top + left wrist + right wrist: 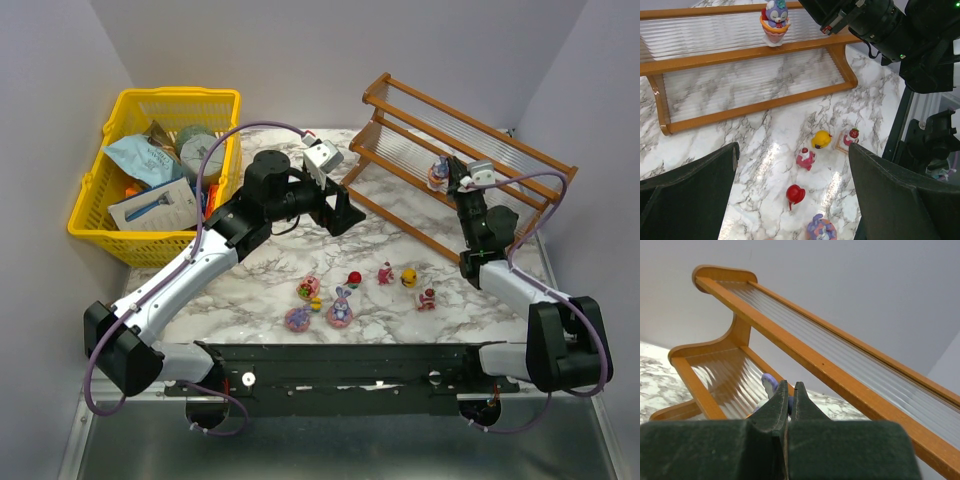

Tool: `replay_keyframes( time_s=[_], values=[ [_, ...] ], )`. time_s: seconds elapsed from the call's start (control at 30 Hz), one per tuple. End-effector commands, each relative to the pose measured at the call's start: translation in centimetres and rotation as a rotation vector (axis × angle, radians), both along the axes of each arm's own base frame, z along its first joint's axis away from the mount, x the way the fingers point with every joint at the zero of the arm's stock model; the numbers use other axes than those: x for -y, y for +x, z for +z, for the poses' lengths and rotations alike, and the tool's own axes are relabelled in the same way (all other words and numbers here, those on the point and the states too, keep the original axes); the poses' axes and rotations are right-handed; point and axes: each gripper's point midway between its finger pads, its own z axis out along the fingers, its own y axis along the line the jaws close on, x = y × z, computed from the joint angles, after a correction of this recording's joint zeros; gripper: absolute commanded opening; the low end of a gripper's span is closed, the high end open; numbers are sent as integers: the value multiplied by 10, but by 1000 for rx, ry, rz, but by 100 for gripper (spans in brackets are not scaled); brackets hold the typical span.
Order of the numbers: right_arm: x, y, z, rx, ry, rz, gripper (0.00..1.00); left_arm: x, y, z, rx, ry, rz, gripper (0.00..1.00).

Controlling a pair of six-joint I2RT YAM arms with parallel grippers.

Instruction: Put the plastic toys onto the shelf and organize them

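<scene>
The shelf (470, 160) stands at the back right. A pink-purple bunny toy (437, 173) is held at the front edge of its middle tier; it also shows in the left wrist view (775, 20). In the right wrist view only its purple ear (769, 384) shows behind the fingers. My right gripper (458, 172) (791, 386) is shut on that bunny, holding it. My left gripper (340, 210) (792, 150) is open and empty, held above the table in front of the shelf. Below it lie a yellow toy (821, 139), a pink figure (805, 158), a red ball-like toy (795, 194) and a purple bunny (821, 229).
Several toys lie on the marble table (260, 275) near the front: two pink-purple bunnies (341, 312), a colourful one (309, 290), a red one (353, 279), pink-red figures (385, 272) and a yellow one (408, 279). A yellow mesh basket (110, 215) of packages stands at the left.
</scene>
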Motion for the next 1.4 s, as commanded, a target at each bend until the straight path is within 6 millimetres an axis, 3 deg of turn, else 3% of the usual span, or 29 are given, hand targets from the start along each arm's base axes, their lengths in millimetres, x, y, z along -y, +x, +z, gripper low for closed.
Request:
replay_keyframes(
  time_s=[0.0, 0.53, 0.63, 0.87, 1.37],
  values=[
    [16, 0, 13, 82, 2, -85, 1, 2, 2, 4, 6, -18, -12, 99],
    [21, 12, 0, 84, -32, -128, 1, -1, 6, -1, -4, -10, -1, 99],
    [24, 13, -2, 66, -20, -143, 4, -1, 6, -2, -5, -9, 0, 99],
    [21, 14, -1, 56, -12, -124, 23, 0, 6, -2, -2, -16, -4, 99],
    [31, 14, 8, 65, 49, -173, 38, 0, 8, -6, -18, -16, 1, 99]
  ],
)
